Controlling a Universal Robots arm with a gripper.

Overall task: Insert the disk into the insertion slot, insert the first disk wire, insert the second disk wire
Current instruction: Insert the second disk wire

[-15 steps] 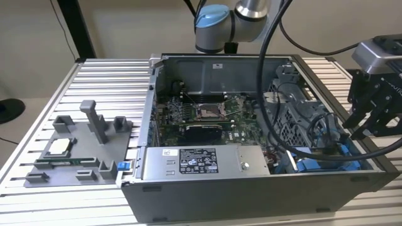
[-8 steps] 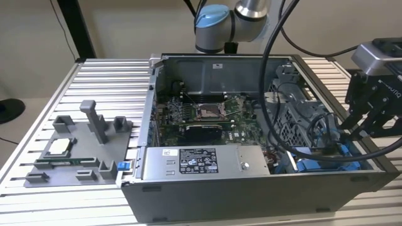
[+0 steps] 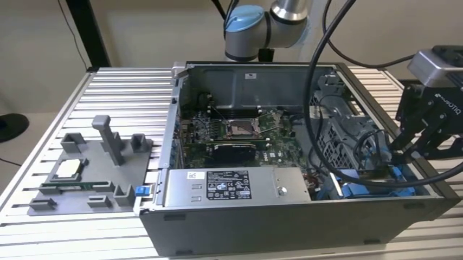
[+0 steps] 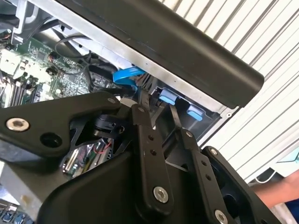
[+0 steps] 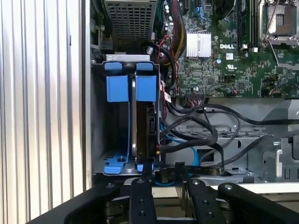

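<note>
The arm (image 3: 246, 32) comes in from the right in the exterior view. It reaches over the open computer case (image 3: 289, 222) and carries the hand (image 3: 406, 156) at about 3 o'clock of the case, tilted down and inward across the case's rim, with black cables (image 3: 318, 97) looping beside it. In the first wrist view the hand sits just at the end of the insertion slot (image 5: 99, 140). The disk (image 5: 144, 126) stands edge-on there, seated inside its blue carrier, right beside the other blue carrier (image 5: 117, 88). A blue cable (image 5: 189, 149) curves close by, next to the motherboard (image 5: 224, 56). The hand is spread and not pinching anything. In the exterior view the labelled power-supply box (image 3: 239, 187) lies at 6 o'clock inside the case, and a grey fixture (image 3: 94, 173) rests on the ribbed worktop (image 3: 123, 92) at 9 o'clock.
</note>
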